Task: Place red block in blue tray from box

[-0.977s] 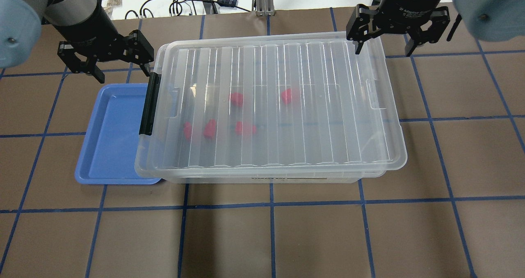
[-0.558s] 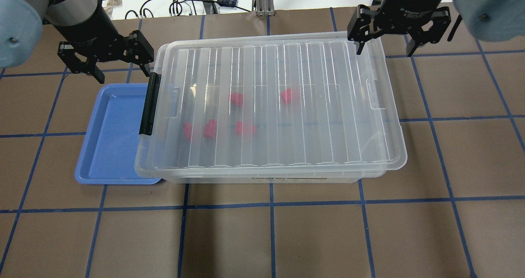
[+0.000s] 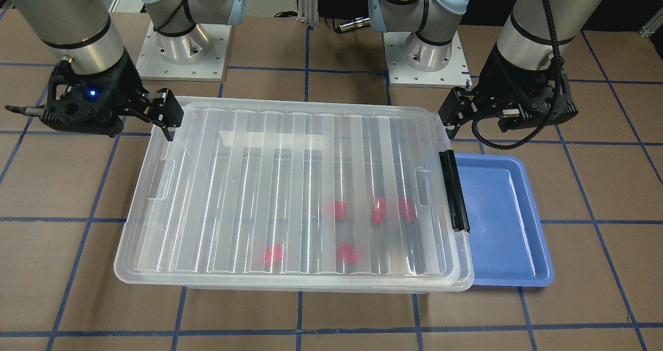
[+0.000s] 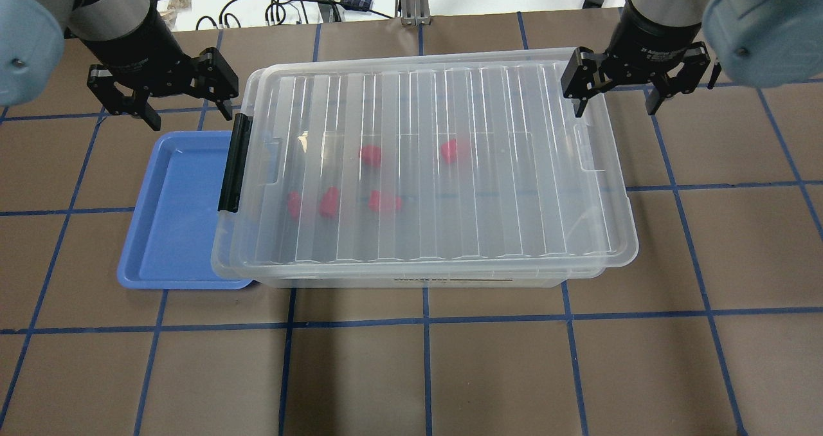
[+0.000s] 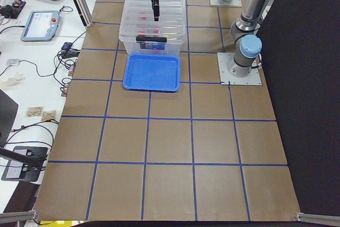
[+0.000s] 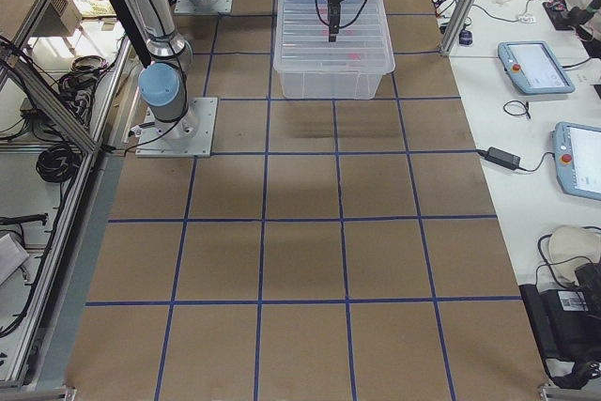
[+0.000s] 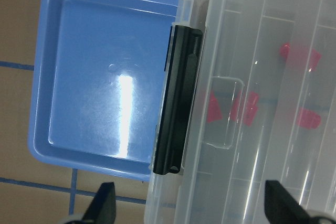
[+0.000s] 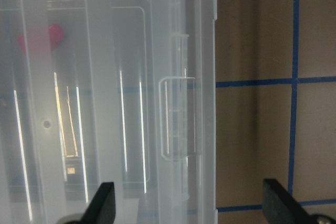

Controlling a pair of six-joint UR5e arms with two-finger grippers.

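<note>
The clear box (image 4: 450, 166) stands mid-table with its ribbed lid on and the black latch bar (image 4: 233, 163) at its left end. Several red blocks (image 4: 370, 155) lie inside, seen blurred through the lid. The blue tray (image 4: 173, 217) sits empty against the latch end, its right edge under the box's rim. My left gripper (image 4: 191, 118) is open and empty high above the middle of the latch bar. My right gripper (image 4: 615, 109) is open and empty high above the middle of the box's right end. The left wrist view shows the tray (image 7: 94, 77), the latch (image 7: 178, 98) and blocks (image 7: 247, 107).
The brown table (image 4: 424, 372) carries a blue tape grid. Cables and a small device (image 4: 357, 0) lie on the white bench beyond the far edge. Both arm bases (image 3: 184, 56) stand behind the box. Tablets (image 6: 535, 68) lie on a side bench.
My right gripper has moved a little to the right and down, above the middle of the box's right end. My left gripper has barely moved. Box, tray and blocks are unchanged.
</note>
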